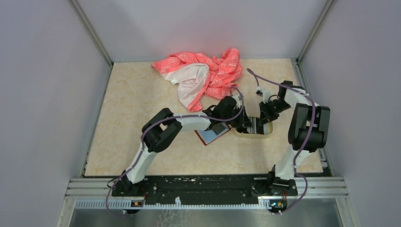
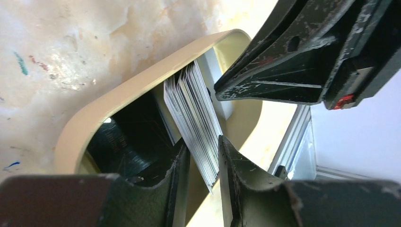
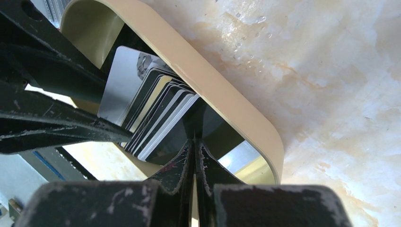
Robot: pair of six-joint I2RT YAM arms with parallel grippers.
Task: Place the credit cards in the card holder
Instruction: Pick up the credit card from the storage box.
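Observation:
The credit cards (image 2: 191,111) stand as a fanned stack in the beige tray (image 2: 142,80); they also show in the right wrist view (image 3: 156,113). My left gripper (image 2: 204,158) has a fingertip on each side of the stack and pinches its lower corner. My right gripper (image 3: 195,144) is shut inside the tray (image 3: 227,85) on nothing, right beside the stack. In the top view both grippers, left (image 1: 244,124) and right (image 1: 265,116), meet over the tray (image 1: 255,136). The dark red card holder (image 1: 213,136) lies open just left of the tray, partly under my left arm.
A pink-and-white cloth (image 1: 203,75) lies crumpled at the back of the table. Metal frame rails (image 1: 309,94) run along the right side near the right arm. A black card (image 2: 123,142) lies flat in the tray's bottom.

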